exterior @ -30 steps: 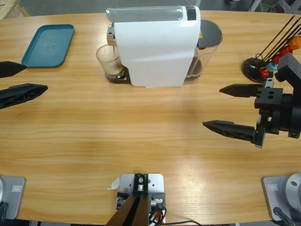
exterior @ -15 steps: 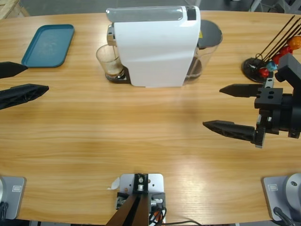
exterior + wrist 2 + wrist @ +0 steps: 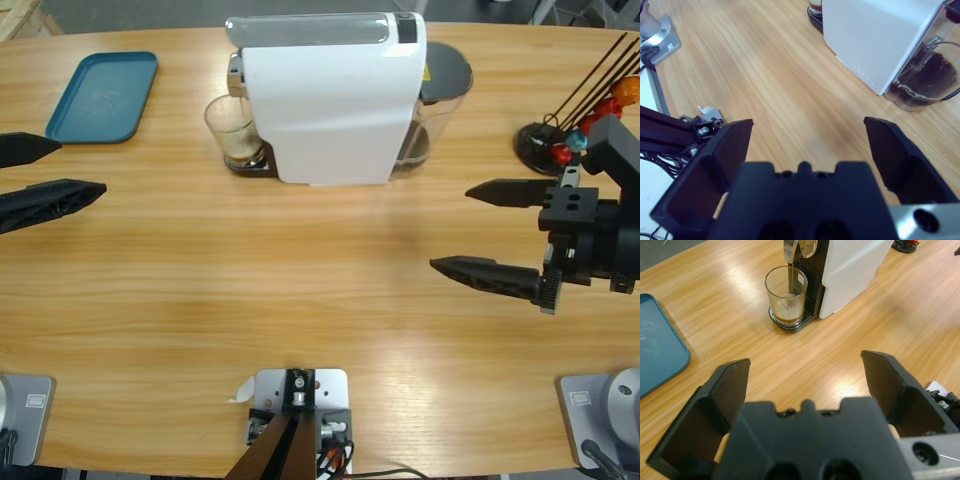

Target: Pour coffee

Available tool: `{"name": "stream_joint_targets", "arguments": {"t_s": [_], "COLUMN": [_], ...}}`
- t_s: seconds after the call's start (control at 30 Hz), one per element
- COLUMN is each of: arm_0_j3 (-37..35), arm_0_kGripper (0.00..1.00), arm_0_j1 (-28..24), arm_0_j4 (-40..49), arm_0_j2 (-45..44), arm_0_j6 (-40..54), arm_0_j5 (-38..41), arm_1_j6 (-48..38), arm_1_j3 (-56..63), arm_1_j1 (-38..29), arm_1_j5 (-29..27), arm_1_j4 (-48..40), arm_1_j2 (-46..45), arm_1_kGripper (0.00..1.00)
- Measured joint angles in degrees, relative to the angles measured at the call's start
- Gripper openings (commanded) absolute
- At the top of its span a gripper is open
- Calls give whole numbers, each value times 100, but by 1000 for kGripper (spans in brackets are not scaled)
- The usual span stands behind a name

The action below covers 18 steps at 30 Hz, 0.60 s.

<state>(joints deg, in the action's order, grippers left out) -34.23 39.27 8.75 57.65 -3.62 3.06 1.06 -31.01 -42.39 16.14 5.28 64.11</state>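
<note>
A small clear glass stands under the spout of the white coffee machine. A thin layer of dark coffee with tan foam lies at its bottom, and a thin stream runs into it from the spout. My left gripper is open at the table's left edge, pointing toward the glass from a distance. Open as well, my right gripper hovers at the right, well short of the machine.
A teal tray lies at the back left. To the right of the machine sits its clear water tank. A black stand with red and orange capsules on thin rods is at the back right.
The left gripper has barely moved. The right arm has barely shifted.
</note>
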Motion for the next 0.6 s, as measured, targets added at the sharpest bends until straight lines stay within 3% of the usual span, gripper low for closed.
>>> {"name": "stream_joint_targets", "arguments": {"t_s": [0.43,0.6], "arm_0_j3": [-44,-519], "arm_0_kGripper": [954,954], "arm_0_j1": [0,1], "arm_0_j4": [87,147], "arm_0_j2": [184,456], "arm_0_j6": [0,172], "arm_0_j5": [0,-114], "arm_1_j6": [-1,-14], "arm_1_j3": [0,0], "arm_1_j1": [0,0], "arm_1_j5": [0,0], "arm_1_j4": [0,0], "arm_1_j2": [162,135], "arm_1_kGripper": [1000,1000]}}
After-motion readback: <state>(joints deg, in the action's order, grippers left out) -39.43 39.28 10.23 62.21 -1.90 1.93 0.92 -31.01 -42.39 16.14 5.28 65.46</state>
